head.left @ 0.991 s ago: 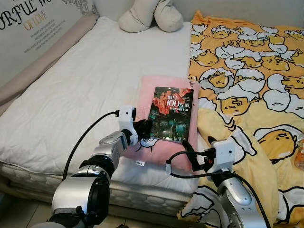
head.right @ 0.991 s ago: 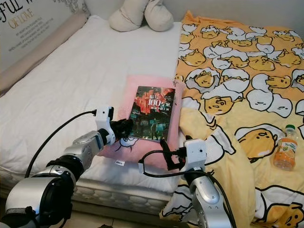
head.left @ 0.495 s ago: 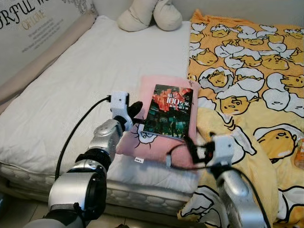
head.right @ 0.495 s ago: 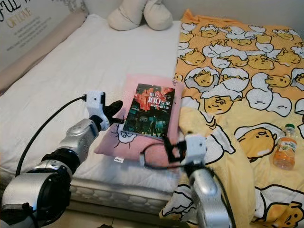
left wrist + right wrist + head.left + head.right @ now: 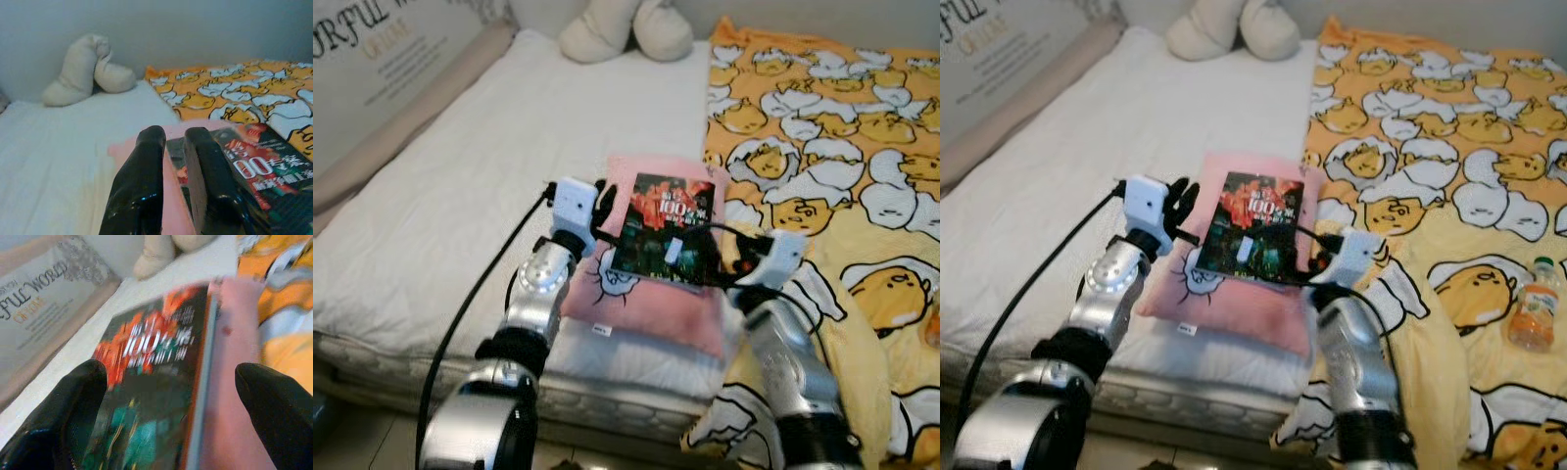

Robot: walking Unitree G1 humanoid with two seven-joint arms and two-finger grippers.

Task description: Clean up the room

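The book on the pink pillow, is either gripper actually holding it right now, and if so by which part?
Nothing is held yet. The right gripper is open, its fingers spread across the book's near right edge; the left gripper sits nearly closed at its left edge on the pink pillow.

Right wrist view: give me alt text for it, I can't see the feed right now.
The right gripper is open, its black fingers spread either side of a dark book with red and white cover lettering. The book lies on a pink pillow.

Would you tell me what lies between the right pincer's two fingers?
The book, on the pink pillow, lies between the open right pincer's fingers, as the right wrist view shows.
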